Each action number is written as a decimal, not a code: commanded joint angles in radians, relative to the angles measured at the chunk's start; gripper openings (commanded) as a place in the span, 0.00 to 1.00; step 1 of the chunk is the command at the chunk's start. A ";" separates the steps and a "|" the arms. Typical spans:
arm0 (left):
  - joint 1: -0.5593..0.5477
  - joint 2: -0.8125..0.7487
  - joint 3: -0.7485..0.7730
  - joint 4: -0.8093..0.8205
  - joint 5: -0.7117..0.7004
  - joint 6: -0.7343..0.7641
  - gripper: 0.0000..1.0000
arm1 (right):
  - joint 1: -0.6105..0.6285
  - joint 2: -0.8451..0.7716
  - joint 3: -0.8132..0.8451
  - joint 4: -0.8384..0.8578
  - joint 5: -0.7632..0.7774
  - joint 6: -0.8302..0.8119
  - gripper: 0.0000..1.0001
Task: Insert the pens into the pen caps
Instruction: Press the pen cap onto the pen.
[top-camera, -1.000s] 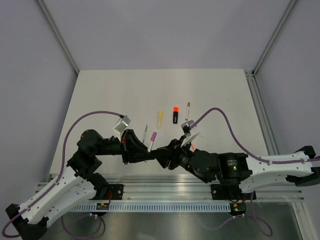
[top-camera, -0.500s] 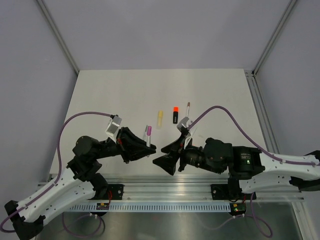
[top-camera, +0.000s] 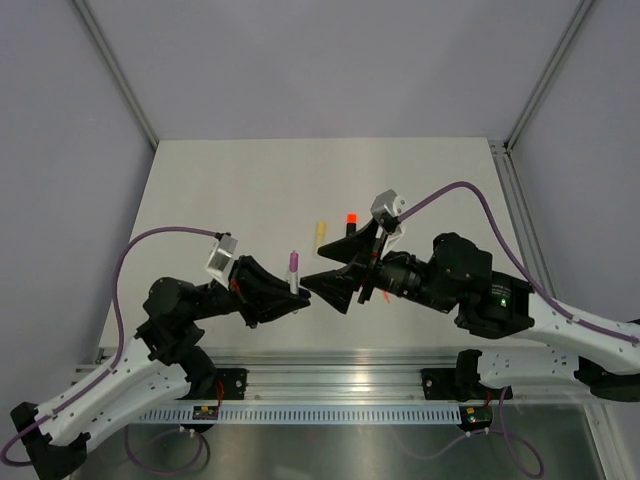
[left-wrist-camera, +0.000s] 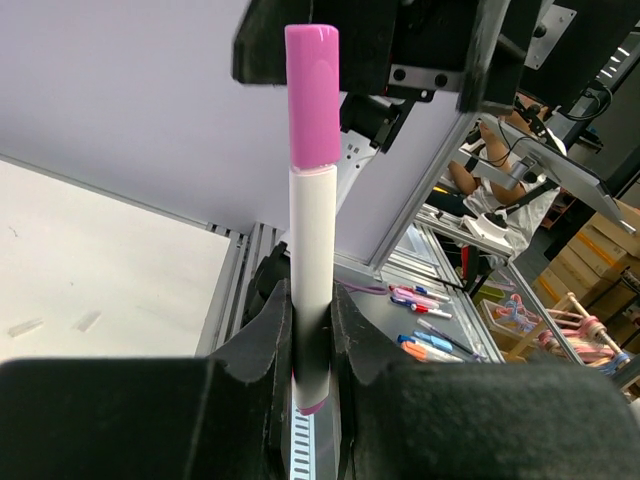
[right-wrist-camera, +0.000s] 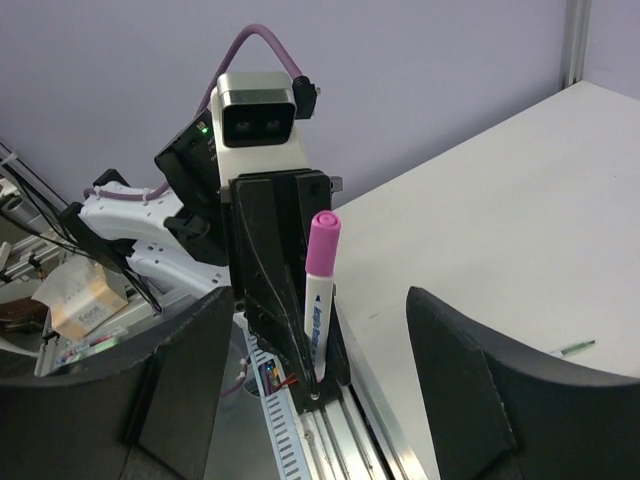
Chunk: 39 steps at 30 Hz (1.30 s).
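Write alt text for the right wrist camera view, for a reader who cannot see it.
The left hand holds a white pen upright, a pink cap on its top end. The right hand's open fingers frame it in the foreground, with the white table behind.

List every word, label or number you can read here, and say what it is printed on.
Nothing reads clearly.
Blue print down the barrel of the white pen, gripped upright by the left gripper: too small and blurred to read.
Dark mark on the small cardboard box at the left edge of the right wrist view: blurred, unreadable.
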 joint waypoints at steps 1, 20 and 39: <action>-0.003 -0.015 -0.013 0.054 -0.026 0.018 0.00 | -0.033 0.038 0.055 0.082 -0.046 -0.019 0.77; -0.003 0.024 -0.001 0.061 -0.007 0.038 0.00 | -0.078 0.138 0.058 0.159 -0.089 0.058 0.48; -0.003 0.022 0.022 0.012 -0.015 0.072 0.00 | -0.088 0.165 0.104 -0.029 -0.056 0.090 0.07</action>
